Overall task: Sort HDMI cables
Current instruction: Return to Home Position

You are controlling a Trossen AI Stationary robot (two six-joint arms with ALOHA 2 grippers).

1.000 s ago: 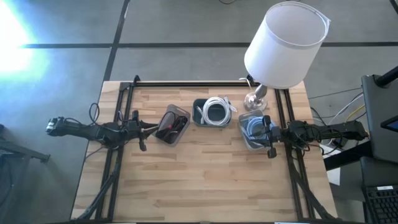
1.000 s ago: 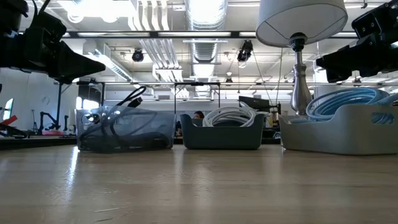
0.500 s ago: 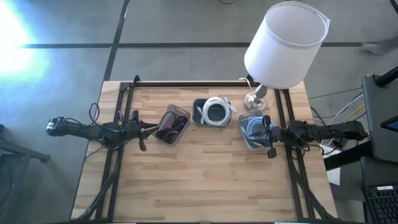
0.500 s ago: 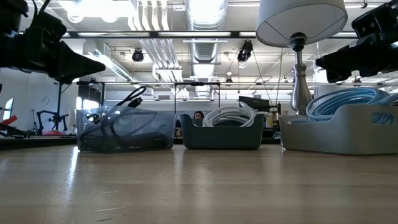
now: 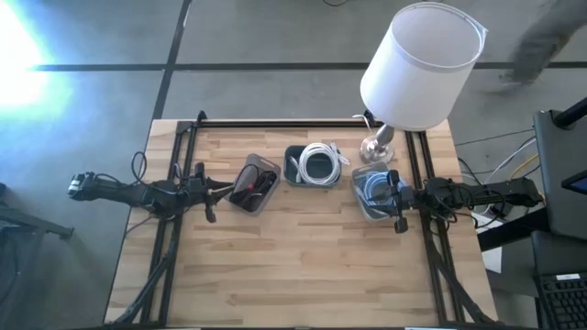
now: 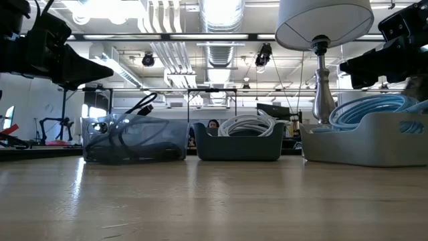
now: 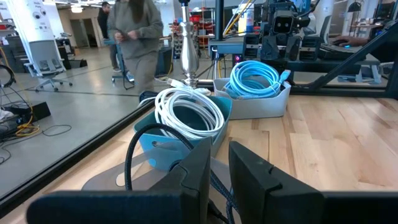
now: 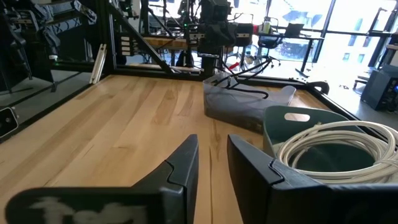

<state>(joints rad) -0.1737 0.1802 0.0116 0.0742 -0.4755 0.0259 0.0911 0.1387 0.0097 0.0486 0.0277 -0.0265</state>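
Observation:
Three bins stand in a row at the table's middle. A clear bin [image 5: 254, 186] [image 6: 134, 137] holds thin black cables. A dark blue bin [image 5: 317, 165] [image 7: 186, 118] holds white coils [image 8: 329, 146]. A light grey bin [image 5: 371, 191] [image 6: 368, 134] holds light-blue coils [image 7: 255, 81]. My left gripper [image 5: 213, 190] [image 7: 220, 149] hovers just left of the clear bin, slightly open and holding nothing. My right gripper [image 5: 394, 192] [image 8: 212, 146] hovers at the grey bin's right side, slightly open and holding nothing.
A lamp with a white shade [image 5: 417, 64] stands on its metal base [image 5: 376, 147] at the table's far right, behind the grey bin. Bare wood lies across the near half of the table [image 5: 303, 266]. A person [image 7: 137, 31] stands in the room beyond.
Both arms and all cables keep still. A blurred figure passes on the floor beyond the table's far right corner.

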